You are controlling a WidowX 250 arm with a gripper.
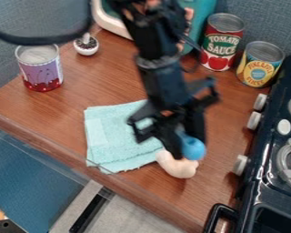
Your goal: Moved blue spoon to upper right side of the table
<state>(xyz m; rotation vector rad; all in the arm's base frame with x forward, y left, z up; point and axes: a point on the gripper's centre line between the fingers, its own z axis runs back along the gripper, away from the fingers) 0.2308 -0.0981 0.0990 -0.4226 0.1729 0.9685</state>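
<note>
The black gripper (pixel 183 141) hangs low over the front middle of the table, at the right edge of a folded light-blue cloth (pixel 114 136). Right at its lower end is the blue spoon (pixel 193 149), its rounded part facing the camera and the rest partly hidden by the gripper. Whether the spoon is held or resting on something cannot be made out. Just below the spoon, a beige object (pixel 177 166) lies on the wooden table (pixel 227 123), partly covered by the gripper and spoon.
Two cans, a tomato sauce can (pixel 222 43) and a yellow-labelled can (pixel 259 66), stand at the back right. A black toy stove (pixel 257 182) borders the right side. A purple can (pixel 40 68) and a small upturned toy mushroom stand at the back left.
</note>
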